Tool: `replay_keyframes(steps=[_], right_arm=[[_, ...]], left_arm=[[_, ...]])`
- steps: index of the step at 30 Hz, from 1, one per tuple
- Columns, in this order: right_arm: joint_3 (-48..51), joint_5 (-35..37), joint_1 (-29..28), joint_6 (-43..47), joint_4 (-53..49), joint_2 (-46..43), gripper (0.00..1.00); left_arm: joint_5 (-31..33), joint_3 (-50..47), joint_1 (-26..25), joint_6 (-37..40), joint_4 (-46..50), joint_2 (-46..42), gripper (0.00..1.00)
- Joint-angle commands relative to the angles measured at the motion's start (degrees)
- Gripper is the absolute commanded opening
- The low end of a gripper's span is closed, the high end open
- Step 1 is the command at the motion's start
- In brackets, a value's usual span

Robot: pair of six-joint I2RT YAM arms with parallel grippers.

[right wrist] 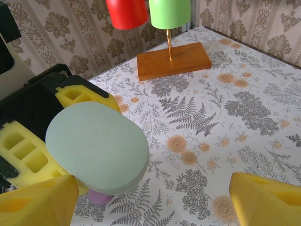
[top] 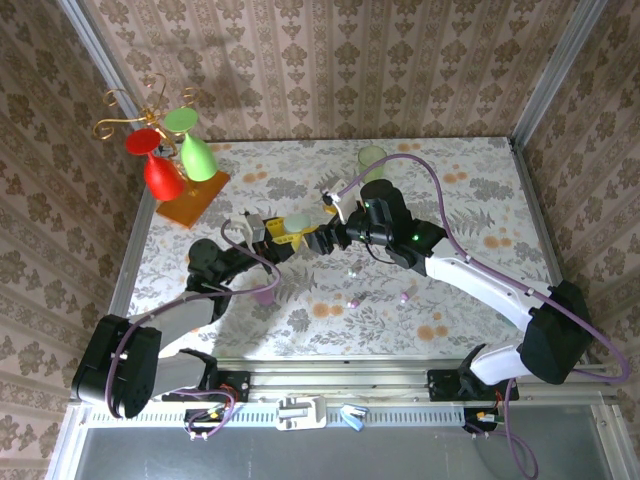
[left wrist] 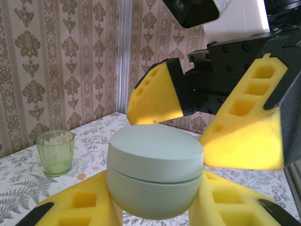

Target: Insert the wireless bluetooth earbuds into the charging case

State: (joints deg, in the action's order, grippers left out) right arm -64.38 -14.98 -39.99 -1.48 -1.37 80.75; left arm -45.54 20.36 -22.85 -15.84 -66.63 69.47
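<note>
The charging case (left wrist: 155, 174) is a pale green oval with its lid down. My left gripper (left wrist: 153, 209) is shut on it from both sides, holding it above the table (top: 298, 222). My right gripper (right wrist: 150, 202) is open and close to the case (right wrist: 96, 148), which sits nearer the left one of its yellow fingertips (right wrist: 37, 202). Its fingers (left wrist: 244, 127) stand just beyond the case in the left wrist view. Two tiny pinkish earbuds (top: 353, 302) (top: 404, 297) lie on the floral table in front of the grippers, apart from each other.
A green glass (top: 372, 158) stands at the back of the table. At the back left, a stand on an orange wooden base (top: 190, 195) carries a red and a green cup. A pinkish-purple rounded thing (right wrist: 99, 197) shows beneath the held case. Patterned walls enclose the table.
</note>
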Motion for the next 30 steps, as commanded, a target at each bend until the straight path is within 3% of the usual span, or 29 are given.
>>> replay_keyframes(steps=[1, 21, 30], right_arm=[[-0.4, 3.0, 1.0, -1.0, 3.3, -0.6, 0.84], [-4.7, 5.4, 2.0, -1.7, 2.4, 1.4, 0.84], [-1.7, 0.5, 1.7, -3.3, 3.3, -3.3, 0.84]], left_arm=[[-2.2, 1.3, -0.5, 1.3, -1.6, -0.9, 0.21], [-2.5, 1.3, -0.5, 1.2, -2.0, -0.6, 0.21], [-1.2, 0.8, -0.4, 1.9, -1.8, -0.6, 0.21]])
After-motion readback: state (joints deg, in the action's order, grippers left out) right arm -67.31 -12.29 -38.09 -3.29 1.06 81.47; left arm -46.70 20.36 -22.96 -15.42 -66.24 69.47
